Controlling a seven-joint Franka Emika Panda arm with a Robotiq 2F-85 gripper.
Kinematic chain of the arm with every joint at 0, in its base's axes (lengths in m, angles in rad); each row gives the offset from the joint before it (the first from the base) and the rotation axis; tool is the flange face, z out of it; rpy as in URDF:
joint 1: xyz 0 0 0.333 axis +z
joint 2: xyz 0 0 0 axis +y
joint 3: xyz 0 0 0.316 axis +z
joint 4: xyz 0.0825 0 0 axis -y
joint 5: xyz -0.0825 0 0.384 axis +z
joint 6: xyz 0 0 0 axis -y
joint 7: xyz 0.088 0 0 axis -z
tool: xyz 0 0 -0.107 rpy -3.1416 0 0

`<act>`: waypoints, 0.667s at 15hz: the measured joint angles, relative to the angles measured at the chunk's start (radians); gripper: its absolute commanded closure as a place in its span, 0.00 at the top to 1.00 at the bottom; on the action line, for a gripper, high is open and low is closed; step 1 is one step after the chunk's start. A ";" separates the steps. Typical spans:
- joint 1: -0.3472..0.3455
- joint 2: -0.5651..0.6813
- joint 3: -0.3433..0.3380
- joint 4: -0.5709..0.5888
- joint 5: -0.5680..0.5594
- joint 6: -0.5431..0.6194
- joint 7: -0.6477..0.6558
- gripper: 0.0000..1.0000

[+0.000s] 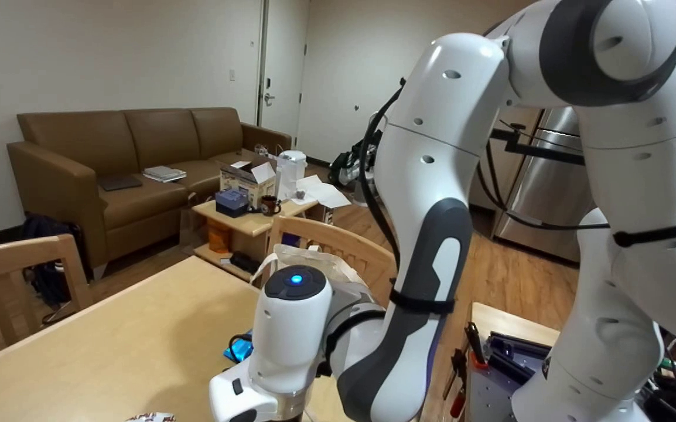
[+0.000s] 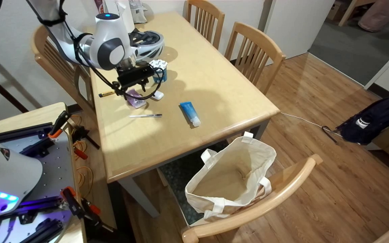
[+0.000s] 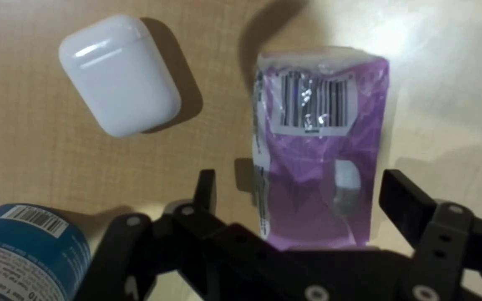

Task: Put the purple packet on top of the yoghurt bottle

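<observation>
The purple packet (image 3: 308, 150) lies flat on the table, its shiny wrapper with a barcode facing up in the wrist view. It also shows in an exterior view (image 2: 136, 101), partly behind the gripper's cable. My gripper (image 3: 299, 179) is open, with one finger on each side of the packet's lower half, apart from it and seemingly above it. In an exterior view the gripper (image 2: 135, 89) hangs over the packet. The yoghurt bottle (image 2: 160, 75) is a blue tub with a patterned white lid, upright beside the gripper. Its blue side shows in the wrist view (image 3: 24, 251).
A white rounded case (image 3: 120, 77) lies near the packet. A pen (image 2: 145, 116), a yellow marker (image 2: 106, 94) and a blue tube (image 2: 189, 113) lie on the table (image 2: 214, 64). A bike helmet (image 2: 152, 45) stands behind the bottle. Chairs surround the table.
</observation>
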 measured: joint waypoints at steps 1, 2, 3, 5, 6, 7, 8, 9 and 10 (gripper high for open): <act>0.001 0.009 0.000 0.006 0.000 0.011 0.008 0.74; 0.001 0.017 0.000 0.010 0.000 0.021 0.012 0.68; 0.001 0.024 0.001 0.014 0.000 0.026 0.015 0.60; 0.001 0.034 0.001 0.017 0.000 0.028 0.022 0.46; 0.001 0.037 0.001 0.017 0.000 0.028 0.026 0.41; 0.001 0.039 0.001 0.017 0.000 0.028 0.029 0.35; 0.001 0.040 0.001 0.017 0.000 0.028 0.031 0.27; -0.003 0.039 0.005 0.018 0.000 0.028 0.033 0.23; -0.012 0.039 0.015 0.018 0.000 0.027 0.034 0.15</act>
